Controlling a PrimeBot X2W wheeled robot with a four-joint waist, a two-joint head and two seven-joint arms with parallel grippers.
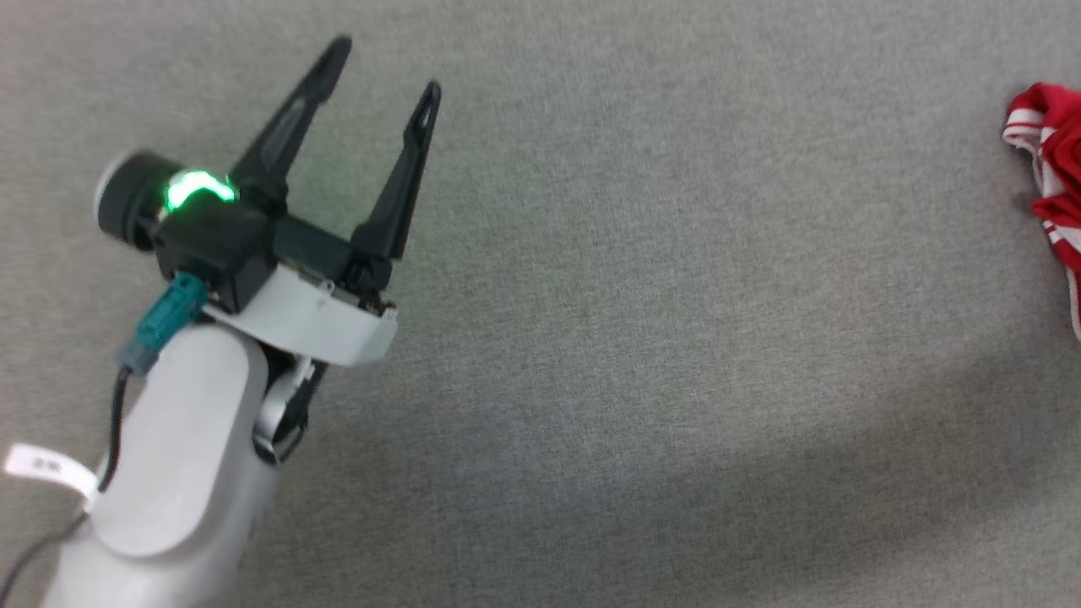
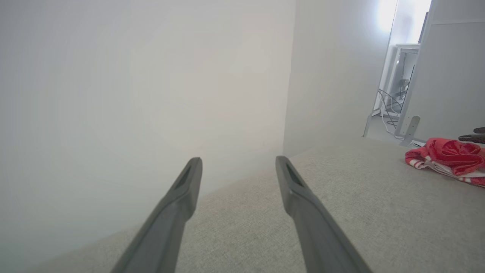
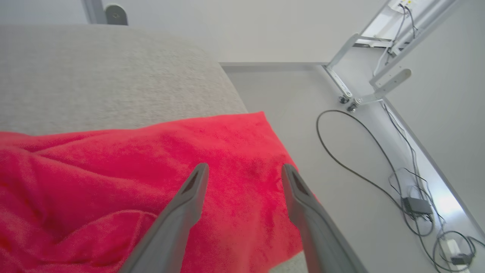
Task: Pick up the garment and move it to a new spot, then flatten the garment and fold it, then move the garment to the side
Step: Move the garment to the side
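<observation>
Garment (image 1: 1051, 169) bunched in red heap, striped trim (image 1: 1026, 127) showing, on grey fabric bench (image 1: 633, 338), well off to right of left hand (image 1: 385, 66). Right hand (image 3: 244, 167) poised over red cloth near bench edge, fingers (image 3: 182, 212) spread apart, nothing pinched between them; contact with cloth unclear. Left hand over bare bench, fingers wide apart, empty, green light (image 1: 198, 187) lit at its wrist. Beyond right hand, past bench edge: floor (image 3: 303, 94), black cables (image 3: 352, 159).
</observation>
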